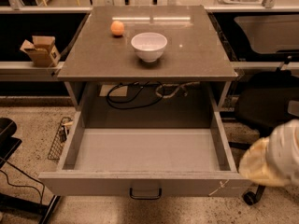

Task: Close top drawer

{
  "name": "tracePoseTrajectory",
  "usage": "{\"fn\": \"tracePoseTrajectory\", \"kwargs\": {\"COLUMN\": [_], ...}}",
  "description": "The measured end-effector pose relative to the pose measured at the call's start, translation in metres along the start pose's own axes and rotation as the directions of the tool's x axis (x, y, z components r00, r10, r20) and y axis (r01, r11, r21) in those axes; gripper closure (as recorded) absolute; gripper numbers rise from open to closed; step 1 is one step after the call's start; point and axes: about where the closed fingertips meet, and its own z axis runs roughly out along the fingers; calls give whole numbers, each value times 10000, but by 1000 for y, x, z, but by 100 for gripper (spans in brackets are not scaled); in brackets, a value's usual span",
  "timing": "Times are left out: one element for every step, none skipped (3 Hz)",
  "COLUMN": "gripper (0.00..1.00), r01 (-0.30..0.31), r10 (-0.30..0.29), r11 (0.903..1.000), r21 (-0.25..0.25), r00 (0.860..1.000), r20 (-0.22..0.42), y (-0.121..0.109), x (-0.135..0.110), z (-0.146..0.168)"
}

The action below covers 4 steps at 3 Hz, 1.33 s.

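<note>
The top drawer [145,149] is a wide grey drawer under the table top, pulled far out toward me. Its deep plain inside holds nothing. A small dark bail handle [145,193] sits mid-front, and a whitish scratch [218,188] marks the front's right end. My gripper [272,161] shows as a white and yellowish shape at the right edge. It overlaps the drawer's right front corner in my view.
On the brown table top [196,55] stand a white bowl [149,45] and an orange ball [117,28]. Cables [133,96] hang behind the drawer. A black chair [264,106] stands to the right, a cardboard box [41,50] on a left shelf, and a wire basket [60,135] on the floor.
</note>
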Motion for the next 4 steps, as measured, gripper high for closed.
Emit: {"fn": "tracePoseTrajectory", "kwargs": {"gripper": [100,100,100,100], "r01": [-482,-822,-1069,-880], "r10": [484,844,1168,1133], "r11": [9988,9959,9911,9881], "r21": [-131,-365,-793,-1261], "r00": [9987,9943,9841,9711], "r20": [183,651,1341,2099], "y": [35,65,81,85], "x": [37,53,48,28], "z": [40,89,143,196]}}
